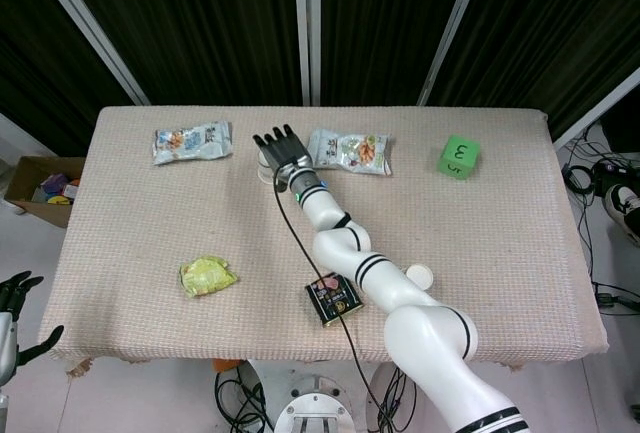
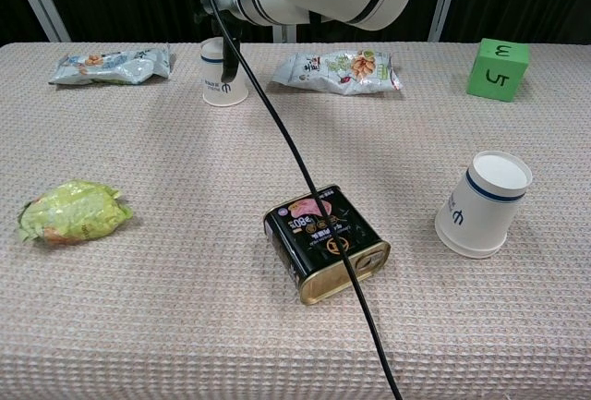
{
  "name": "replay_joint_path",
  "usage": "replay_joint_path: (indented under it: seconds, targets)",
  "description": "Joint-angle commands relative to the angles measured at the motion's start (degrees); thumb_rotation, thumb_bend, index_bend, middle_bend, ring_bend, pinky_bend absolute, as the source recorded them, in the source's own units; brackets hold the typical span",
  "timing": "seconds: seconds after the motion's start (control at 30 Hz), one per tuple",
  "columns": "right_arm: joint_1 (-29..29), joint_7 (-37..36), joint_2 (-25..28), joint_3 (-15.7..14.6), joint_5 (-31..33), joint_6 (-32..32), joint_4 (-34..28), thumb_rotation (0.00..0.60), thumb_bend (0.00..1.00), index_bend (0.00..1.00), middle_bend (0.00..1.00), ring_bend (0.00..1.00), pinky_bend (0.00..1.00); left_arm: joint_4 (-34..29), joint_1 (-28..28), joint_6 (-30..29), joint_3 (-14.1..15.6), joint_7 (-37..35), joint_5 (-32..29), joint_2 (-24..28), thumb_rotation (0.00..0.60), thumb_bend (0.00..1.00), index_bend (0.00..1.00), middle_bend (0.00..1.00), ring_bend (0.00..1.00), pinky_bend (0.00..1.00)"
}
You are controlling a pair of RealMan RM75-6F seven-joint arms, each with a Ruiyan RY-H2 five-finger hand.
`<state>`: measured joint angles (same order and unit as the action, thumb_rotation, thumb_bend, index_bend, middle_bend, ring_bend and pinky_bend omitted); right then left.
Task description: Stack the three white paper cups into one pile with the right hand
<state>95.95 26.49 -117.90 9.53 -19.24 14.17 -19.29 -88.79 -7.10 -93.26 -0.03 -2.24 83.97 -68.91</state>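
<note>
A white paper cup with a blue band stands upside down at the far side of the table, and in the head view only its left edge shows. My right hand is over it with fingers spread, and one dark finger hangs down in front of the cup. I cannot tell whether the hand touches it. A second upside-down white cup stands at the near right, partly behind my arm in the head view. Whether another cup is nested in it I cannot tell. My left hand hangs off the table's left edge, holding nothing.
A black tin lies at the near middle, with the arm's black cable running over it. A yellow-green packet lies at the left. Two snack bags flank the far cup. A green cube stands far right.
</note>
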Motion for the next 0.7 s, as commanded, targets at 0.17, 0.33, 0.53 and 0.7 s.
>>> replay_joint_path:
  seconds: [0.17, 0.33, 0.53, 0.7]
  targets:
    - [0.0, -1.1, -1.0, 2.1, -3.1, -0.9, 2.1, 0.6, 0.15, 0.05, 0.2, 0.0, 0.0, 0.1, 0.0, 0.1, -0.2, -0.3, 0.0, 0.0, 0.6, 0.19, 0.22, 0.15, 0.13, 0.15]
    - [-1.0, -2.4, -0.3, 3.2, -6.6, 0.7, 0.9, 0.6, 0.15, 0.08, 0.25, 0.0, 0.0, 0.1, 0.1, 0.3, -0.4, -0.3, 0.1, -0.1, 0.6, 0.19, 0.22, 0.15, 0.13, 0.15]
    - [-2.0, -2.9, -0.7, 4.4, -9.2, 1.5, 0.8, 0.6, 0.16, 0.17, 0.29, 0.01, 0.0, 0.2, 0.0, 0.3, -0.4, -0.5, 0.3, -0.2, 0.6, 0.19, 0.22, 0.15, 0.13, 0.15]
    - [-2.2, -2.8, -1.8, 5.6, -10.5, 2.0, 2.4, 0.6, 0.18, 0.28, 0.33, 0.05, 0.0, 0.4, -0.2, 0.3, -0.5, -0.9, 0.1, -0.2, 0.6, 0.19, 0.22, 0.15, 0.13, 0.15]
